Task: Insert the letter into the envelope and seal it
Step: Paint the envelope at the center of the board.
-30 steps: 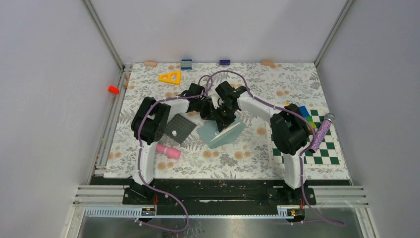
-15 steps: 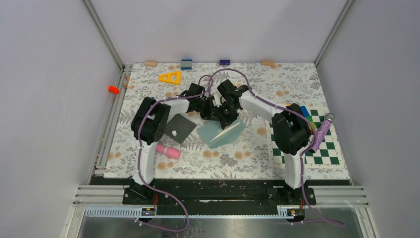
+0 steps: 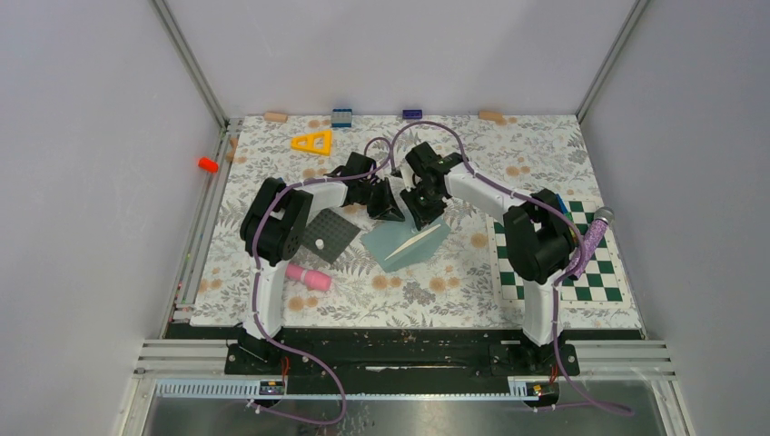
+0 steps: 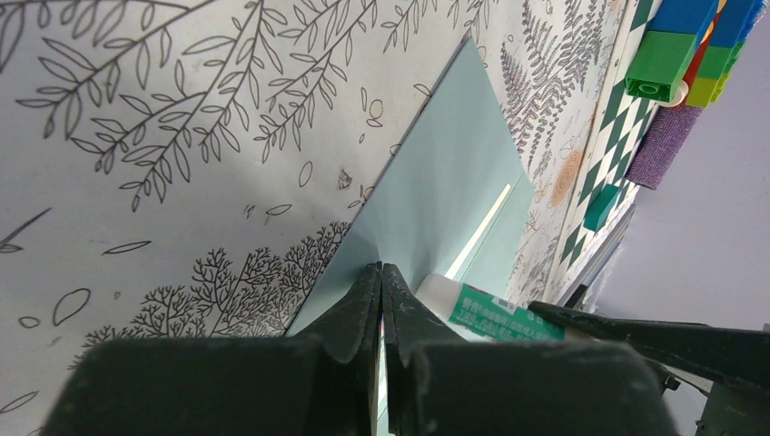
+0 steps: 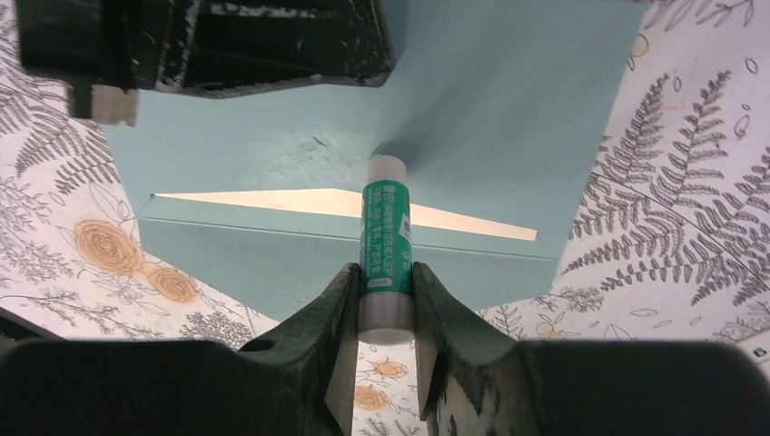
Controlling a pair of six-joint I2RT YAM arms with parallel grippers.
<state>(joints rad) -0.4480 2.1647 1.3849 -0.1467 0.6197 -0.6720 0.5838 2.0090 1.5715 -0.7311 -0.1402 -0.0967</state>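
At the middle of the surface (image 3: 436,292) the muted teal paper envelope (image 3: 406,242) lies, its flap lying open on the near side, the closed left fingers (image 4: 359,313) resting on its body. Right fingers (image 5: 331,313) clamp a white, green-labelled glue stick (image 5: 386,236), long axis aimed at the envelope's body, nose over it by the opening.

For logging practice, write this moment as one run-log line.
left jaws: shut, resting on envelope body | right jaws: shut on glue stick, tip over envelope body | letter: inside | flap: open
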